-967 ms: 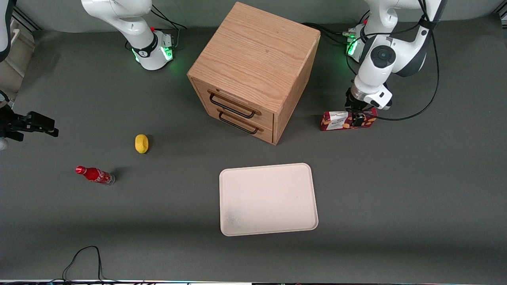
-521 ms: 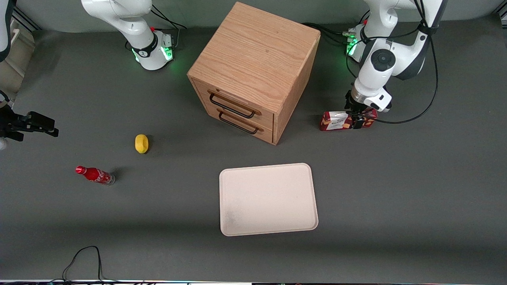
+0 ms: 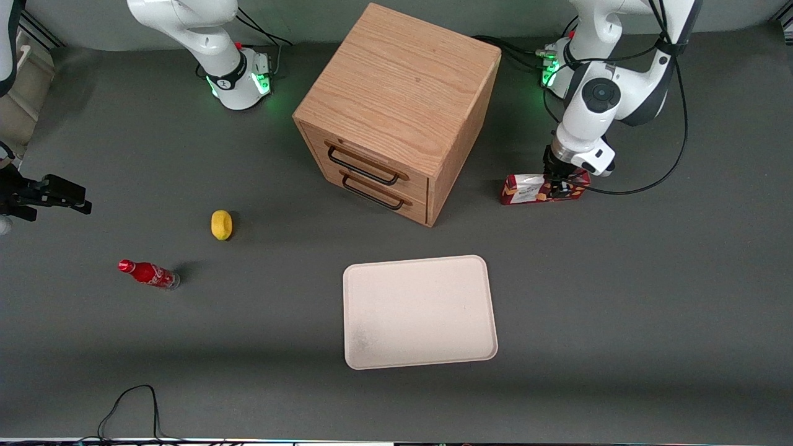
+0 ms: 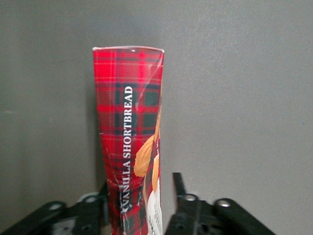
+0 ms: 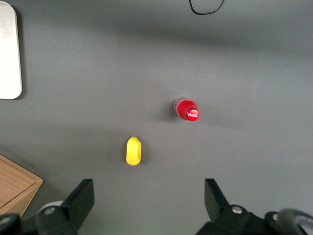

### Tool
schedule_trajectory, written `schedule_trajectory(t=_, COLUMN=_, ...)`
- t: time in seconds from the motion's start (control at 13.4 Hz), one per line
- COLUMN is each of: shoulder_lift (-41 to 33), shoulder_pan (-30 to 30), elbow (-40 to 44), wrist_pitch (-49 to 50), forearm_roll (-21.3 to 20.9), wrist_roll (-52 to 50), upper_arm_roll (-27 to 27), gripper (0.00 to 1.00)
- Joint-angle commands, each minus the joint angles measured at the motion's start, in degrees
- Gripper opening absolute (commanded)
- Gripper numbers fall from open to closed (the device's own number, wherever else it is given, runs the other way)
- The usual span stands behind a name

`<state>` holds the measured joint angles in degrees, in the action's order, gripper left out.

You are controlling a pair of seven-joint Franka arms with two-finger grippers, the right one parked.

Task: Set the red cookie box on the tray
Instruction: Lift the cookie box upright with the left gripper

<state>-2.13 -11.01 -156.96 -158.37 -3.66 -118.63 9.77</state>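
**Hand settles onto the cookie box**

Since a second ago the working arm has come down slightly and shifted, while the red cookie box (image 3: 543, 188) has not moved. It lies on the grey worktop (image 3: 619, 297) beside the wooden drawer cabinet (image 3: 396, 111), toward the working arm's end, well apart from the tray (image 3: 419, 312), which sits nearer the front camera.

The box's long axis runs roughly along the worktop's length, one end toward the cabinet, the other under the arm. In the wrist view the carton (image 4: 131, 142) stretches straight away from the hand, its tartan side with the "VANILLA SHORTBREAD" lettering facing the lens.

The hand (image 3: 560, 188) is down at the box's outer end, one finger (image 4: 183, 205) on each side of the carton at a narrow spread; whether the pads actually press on it I cannot tell.

This looks like the grasping step. Next would be a firm grip, a lift, and a carry to the tray; gripped near one end, the long box may sag or swivel.
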Motion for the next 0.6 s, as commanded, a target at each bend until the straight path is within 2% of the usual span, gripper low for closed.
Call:
schedule_trajectory(t=0.0, shoulder_lift=0.2, shoulder_pan=0.3, elbow=0.0, wrist_pitch=-0.6, forearm_roll=-1.2, wrist_roll=-1.5, upper_arm_roll=0.2, gripper=0.05)
schedule_trajectory(t=0.07, shoulder_lift=0.1, shoulder_pan=0.4, elbow=0.1, wrist_pitch=-0.5, forearm_roll=-1.2, wrist_roll=-1.6, upper_arm_roll=0.2, gripper=0.00)
schedule_trajectory(t=0.3, shoulder_lift=-0.5, shoulder_pan=0.4, elbow=0.4, wrist_pitch=0.6, forearm_roll=-1.3, wrist_roll=-1.3, upper_arm_roll=0.2, gripper=0.00)
schedule_trajectory(t=0.52, shoulder_lift=-3.7, shoulder_pan=0.4, elbow=3.8, wrist_pitch=9.6, forearm_roll=-1.3, wrist_roll=-0.7, upper_arm_roll=0.1, gripper=0.00)
